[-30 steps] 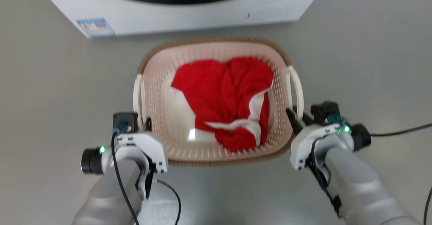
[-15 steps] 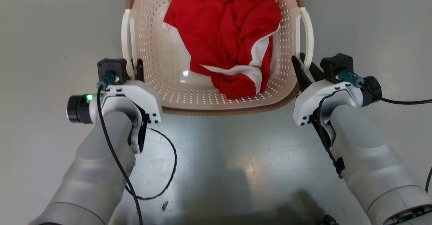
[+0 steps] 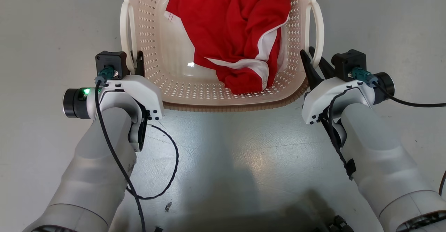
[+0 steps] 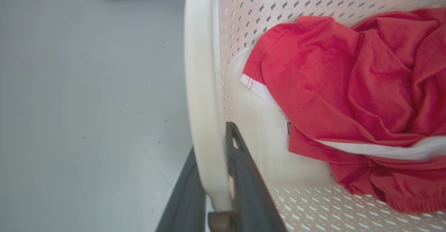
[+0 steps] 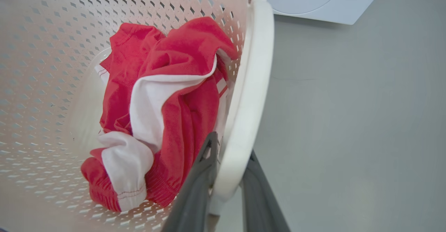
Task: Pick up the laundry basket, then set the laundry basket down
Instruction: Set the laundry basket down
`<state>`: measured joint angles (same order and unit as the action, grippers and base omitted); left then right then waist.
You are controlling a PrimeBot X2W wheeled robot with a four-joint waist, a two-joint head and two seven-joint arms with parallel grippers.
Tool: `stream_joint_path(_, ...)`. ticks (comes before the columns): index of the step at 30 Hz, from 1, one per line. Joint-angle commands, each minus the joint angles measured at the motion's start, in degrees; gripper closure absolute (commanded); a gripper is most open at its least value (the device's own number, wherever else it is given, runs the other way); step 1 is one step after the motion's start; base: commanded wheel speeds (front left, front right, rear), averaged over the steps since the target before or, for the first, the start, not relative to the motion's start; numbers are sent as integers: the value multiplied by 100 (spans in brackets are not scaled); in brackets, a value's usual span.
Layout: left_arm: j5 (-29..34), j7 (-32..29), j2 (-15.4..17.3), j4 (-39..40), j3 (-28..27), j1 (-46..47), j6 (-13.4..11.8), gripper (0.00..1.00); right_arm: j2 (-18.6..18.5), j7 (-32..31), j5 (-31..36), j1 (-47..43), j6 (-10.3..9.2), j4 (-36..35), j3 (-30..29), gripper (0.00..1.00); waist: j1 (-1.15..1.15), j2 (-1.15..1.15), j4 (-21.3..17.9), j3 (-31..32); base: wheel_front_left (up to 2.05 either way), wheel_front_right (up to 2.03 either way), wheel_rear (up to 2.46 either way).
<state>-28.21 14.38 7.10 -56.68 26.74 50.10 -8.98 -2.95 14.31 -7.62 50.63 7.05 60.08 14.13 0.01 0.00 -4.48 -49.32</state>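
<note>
Set-down step, I judge. My left end effector point(image 3: 135, 64) and right end effector point(image 3: 313, 66) each clamp a loop handle of the laundry basket point(image 3: 153, 33), which sits between my arms over the floor point(image 3: 223, 148). Next I release it.

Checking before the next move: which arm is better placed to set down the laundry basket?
Neither alone. The left gripper is shut on the left handle, the right gripper on the right handle of the laundry basket; likely both together.
</note>
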Motion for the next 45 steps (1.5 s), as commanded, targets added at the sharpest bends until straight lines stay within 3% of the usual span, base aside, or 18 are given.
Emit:
stream_joint_path(1, 141, 62, 227, 35, -178, 123, 32, 100, 7, 68, 137, -241, 44, -38, 52, 100, -1, 0, -1, 2, 0, 0, 0)
stream_joint_path(45, 1042, 62, -67, -117, -1106, 378, 326, 100, 7, 69, 789, 21, 44, -289, -628, 100, -1, 0, 106, -480, 0, 0, 0)
